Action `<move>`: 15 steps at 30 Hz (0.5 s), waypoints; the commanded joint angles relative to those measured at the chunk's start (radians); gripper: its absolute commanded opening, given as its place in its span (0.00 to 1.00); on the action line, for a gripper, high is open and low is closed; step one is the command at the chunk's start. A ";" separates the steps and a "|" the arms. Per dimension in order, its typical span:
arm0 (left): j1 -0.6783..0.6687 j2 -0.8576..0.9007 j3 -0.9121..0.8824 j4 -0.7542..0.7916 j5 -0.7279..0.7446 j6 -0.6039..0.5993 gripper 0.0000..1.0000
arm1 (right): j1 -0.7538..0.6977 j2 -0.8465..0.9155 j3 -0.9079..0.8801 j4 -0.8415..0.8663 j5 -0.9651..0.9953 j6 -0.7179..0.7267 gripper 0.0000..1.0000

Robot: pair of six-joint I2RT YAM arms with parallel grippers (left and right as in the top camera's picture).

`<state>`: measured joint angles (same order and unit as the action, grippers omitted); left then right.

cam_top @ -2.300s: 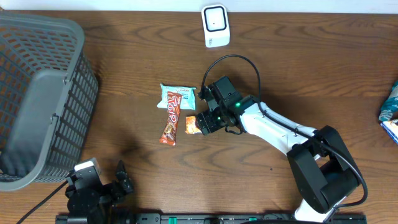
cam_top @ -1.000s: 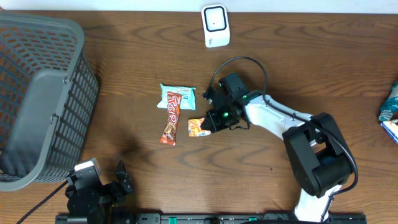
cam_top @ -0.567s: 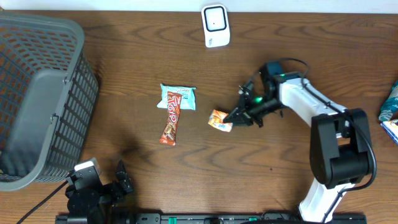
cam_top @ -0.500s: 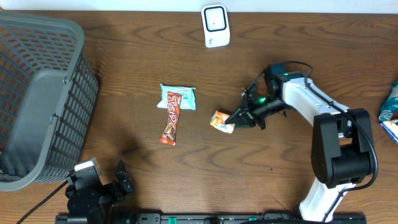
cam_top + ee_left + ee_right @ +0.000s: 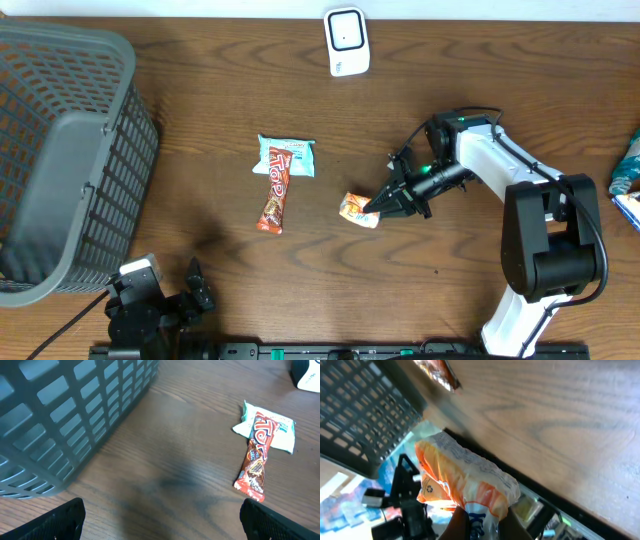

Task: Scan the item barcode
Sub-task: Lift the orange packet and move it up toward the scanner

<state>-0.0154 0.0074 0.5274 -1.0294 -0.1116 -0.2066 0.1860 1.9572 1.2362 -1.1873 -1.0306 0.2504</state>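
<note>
The orange snack packet (image 5: 358, 210) is being carried now: lifted away from the candy bar (image 5: 276, 190), it's being held just right of centre in the overhead frame, pinched tight by the right hand (image 5: 378, 207). The scanner (image 5: 347, 42) at top centre is well apart, so nothing's being scanned yet. The left hand (image 5: 161, 519) is being left wide open, empty.

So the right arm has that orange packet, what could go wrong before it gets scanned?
The right gripper pinches the orange packet by one end only, so it could slip or swing. The wrapper looks crumpled and no barcode shows in the wrist view, so the white scanner might not read it.
</note>
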 commanded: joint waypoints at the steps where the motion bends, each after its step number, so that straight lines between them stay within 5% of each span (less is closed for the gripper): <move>1: -0.003 -0.003 -0.003 -0.002 -0.009 -0.002 0.99 | -0.001 -0.003 0.011 -0.036 -0.031 -0.077 0.01; 9: -0.003 -0.003 -0.003 -0.002 -0.009 -0.002 0.99 | 0.000 -0.003 0.011 -0.034 -0.017 -0.118 0.01; 15: -0.003 -0.003 -0.003 -0.002 -0.009 -0.002 0.99 | 0.030 -0.003 0.011 0.224 0.174 -0.118 0.01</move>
<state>-0.0154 0.0074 0.5274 -1.0294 -0.1116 -0.2066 0.1947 1.9572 1.2362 -1.0332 -0.9783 0.1516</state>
